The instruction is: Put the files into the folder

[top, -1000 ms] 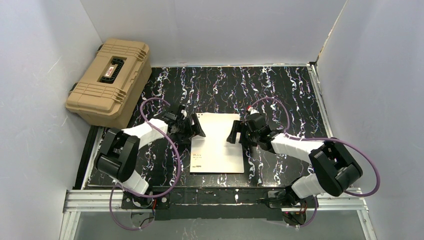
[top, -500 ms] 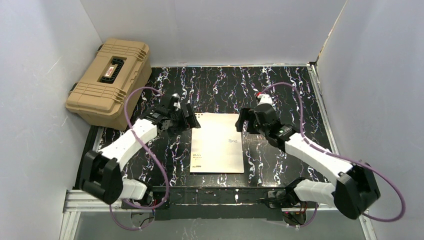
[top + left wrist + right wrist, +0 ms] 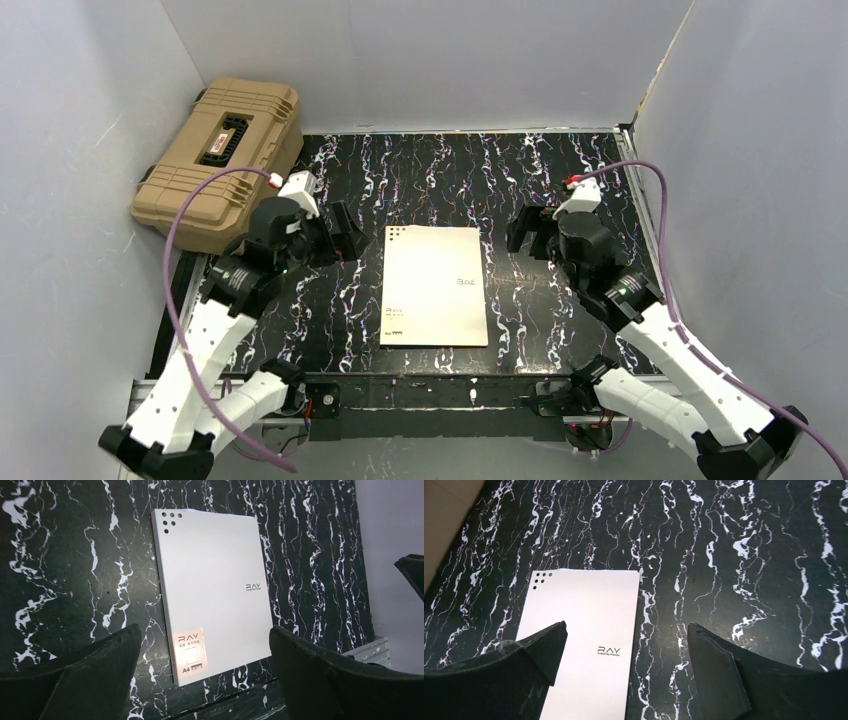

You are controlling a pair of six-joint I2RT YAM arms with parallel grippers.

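The folder (image 3: 434, 285) lies shut and flat in the middle of the black marbled table, cream cover up, with a row of dots at its far left corner and a small "RAY" print. The left wrist view has the folder (image 3: 210, 585) below and ahead. In the right wrist view the folder (image 3: 584, 630) is at lower left. The files are hidden; no loose sheets show. My left gripper (image 3: 343, 233) hangs open off the folder's far left corner, holding nothing (image 3: 204, 629). My right gripper (image 3: 524, 233) hangs open off the far right corner, also holding nothing (image 3: 625, 625).
A tan ribbed hard case (image 3: 220, 160) stands at the back left, close behind the left arm, and its corner (image 3: 444, 500) shows in the right wrist view. White walls enclose the table on three sides. A metal rail (image 3: 430, 395) runs along the near edge.
Both grippers have left the folder's far corners, rising and drawing outward, left to the left and right to the right. Their jaws opened wider. The folder stays flat.
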